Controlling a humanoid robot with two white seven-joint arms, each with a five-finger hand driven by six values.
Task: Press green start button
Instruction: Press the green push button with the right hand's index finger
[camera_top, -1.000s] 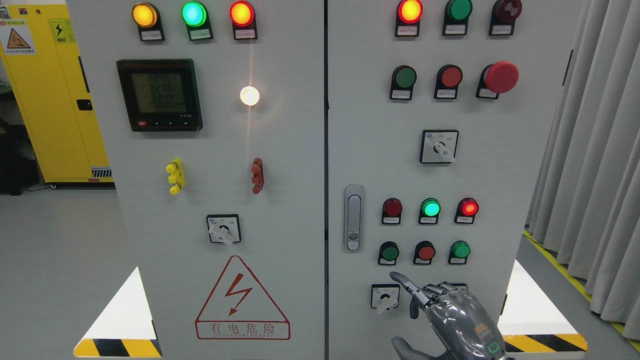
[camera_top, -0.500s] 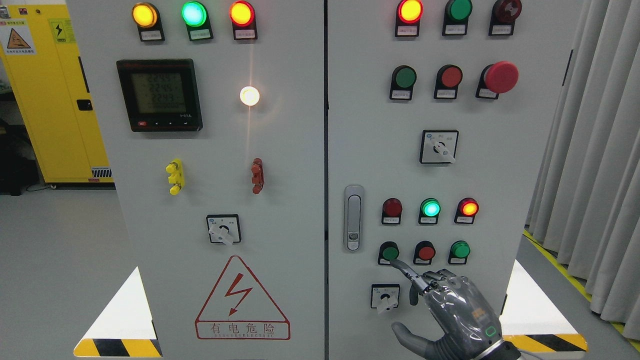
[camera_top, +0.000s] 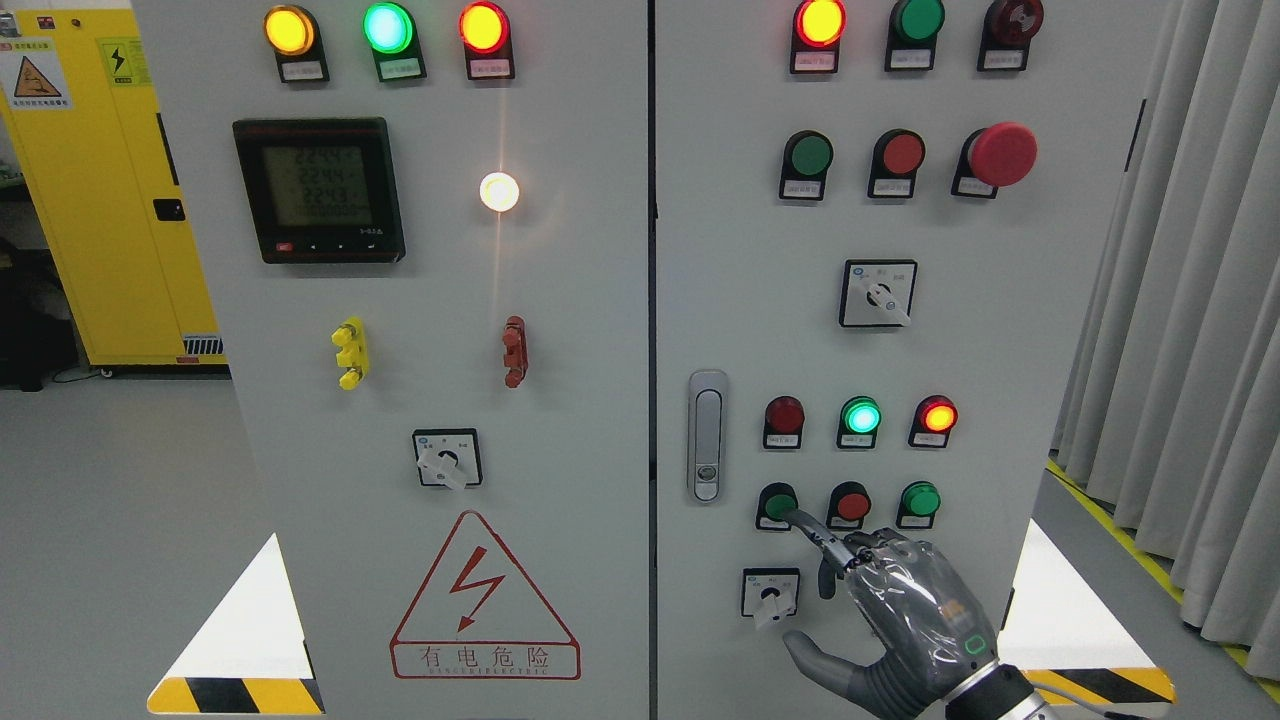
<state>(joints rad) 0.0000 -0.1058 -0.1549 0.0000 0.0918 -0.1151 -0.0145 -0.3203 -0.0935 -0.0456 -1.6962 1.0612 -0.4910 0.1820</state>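
Low on panel (camera_top: 700, 300) | right hand (camera_top: 900, 610) fisted, holding nothing, forefinger (camera_top: 815, 535) out to poke green button (camera_top: 778, 505) | tip touching

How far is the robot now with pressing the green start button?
Done: the right hand has reached the lower button row. In hand: its extended index finger touches the leftmost green button, beside the red button. Left: whether it is pressed in cannot be told; withdrawing remains.
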